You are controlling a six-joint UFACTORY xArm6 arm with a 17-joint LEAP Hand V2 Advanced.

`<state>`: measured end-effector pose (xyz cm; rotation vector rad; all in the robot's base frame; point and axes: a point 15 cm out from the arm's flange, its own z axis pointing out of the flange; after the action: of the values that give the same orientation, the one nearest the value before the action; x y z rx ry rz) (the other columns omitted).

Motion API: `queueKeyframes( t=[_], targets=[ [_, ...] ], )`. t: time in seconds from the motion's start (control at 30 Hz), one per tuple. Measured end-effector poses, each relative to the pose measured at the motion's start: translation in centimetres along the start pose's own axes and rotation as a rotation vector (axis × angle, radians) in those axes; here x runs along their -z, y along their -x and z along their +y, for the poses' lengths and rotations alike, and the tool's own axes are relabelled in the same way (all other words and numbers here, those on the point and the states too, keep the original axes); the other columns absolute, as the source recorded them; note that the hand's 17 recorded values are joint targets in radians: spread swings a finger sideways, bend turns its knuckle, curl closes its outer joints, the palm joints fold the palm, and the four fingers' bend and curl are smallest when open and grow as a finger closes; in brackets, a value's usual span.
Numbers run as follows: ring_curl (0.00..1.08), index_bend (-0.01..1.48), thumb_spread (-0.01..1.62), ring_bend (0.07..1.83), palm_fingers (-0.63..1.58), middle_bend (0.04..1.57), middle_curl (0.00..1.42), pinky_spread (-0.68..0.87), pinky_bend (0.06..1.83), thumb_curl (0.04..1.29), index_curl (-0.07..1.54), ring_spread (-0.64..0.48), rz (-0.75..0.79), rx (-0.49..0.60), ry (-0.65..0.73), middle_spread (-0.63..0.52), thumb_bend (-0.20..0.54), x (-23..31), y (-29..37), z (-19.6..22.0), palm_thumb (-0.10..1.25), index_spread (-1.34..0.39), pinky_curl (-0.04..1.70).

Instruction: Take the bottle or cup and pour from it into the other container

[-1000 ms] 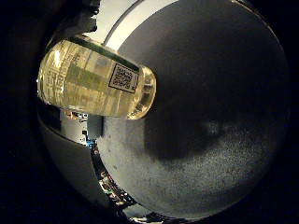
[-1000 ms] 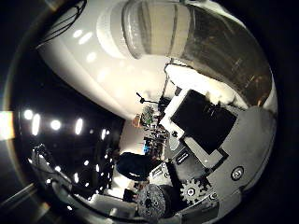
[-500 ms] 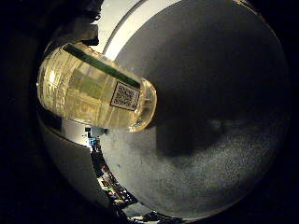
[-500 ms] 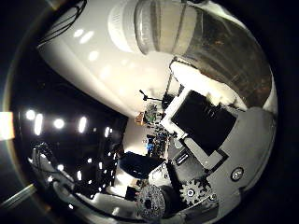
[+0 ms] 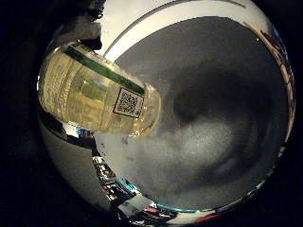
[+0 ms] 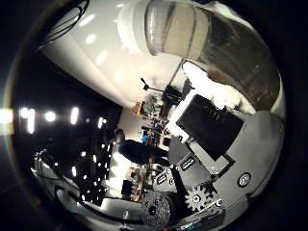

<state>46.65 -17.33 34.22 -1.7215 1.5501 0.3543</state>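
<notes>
The grey tabletop [image 5: 222,156] takes up most of the little-finger-side palm view, a dark shadow pooled on it, with a pale strip of table edge [image 5: 180,14] curving along one side. Next in size is the bottle [image 5: 94,97], clear plastic holding a yellowish liquid, wrapped in a label with a green band and a square code patch. It fills a good part of that view, so it sits close against the palm, and its long axis runs across the palm rather than away from it. Its rounded base end hangs over the grey surface while the opposite end disappears toward the dark rim. In the thumb-side palm view the same bottle shows as a translucent ribbed body, again pressed close, with the hand [image 6: 211,139] below it as black and white blocks and small gears. Whether the fingers are curled round the bottle or merely resting near it cannot be made out. No cup or second container shows in either view, so the direction the bottle must travel to pour cannot be judged from here.
</notes>
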Motion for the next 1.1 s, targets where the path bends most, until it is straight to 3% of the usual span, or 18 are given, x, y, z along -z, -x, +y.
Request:
queueKeyframes(
  t=[0.57, 1.1],
  targets=[
    [0.7, 1.19, 0.55, 1.42, 1.14, 1.36, 0.73, -0.2, 1.34, 0.96, 0.78, -0.19, 0.495, 0.074, 0.318, -0.09, -0.019, -2.4, 13.4, 1.4, 1.08, -0.18, 0.87],
    [0.69, 1.18, 0.52, 1.42, 1.15, 1.36, 0.73, -0.22, 1.31, 0.97, 0.78, -0.19, 1.067, 0.327, 0.591, -0.1, -0.019, -9.2, 20.7, 3.0, 1.07, -0.18, 0.92]
  ],
)
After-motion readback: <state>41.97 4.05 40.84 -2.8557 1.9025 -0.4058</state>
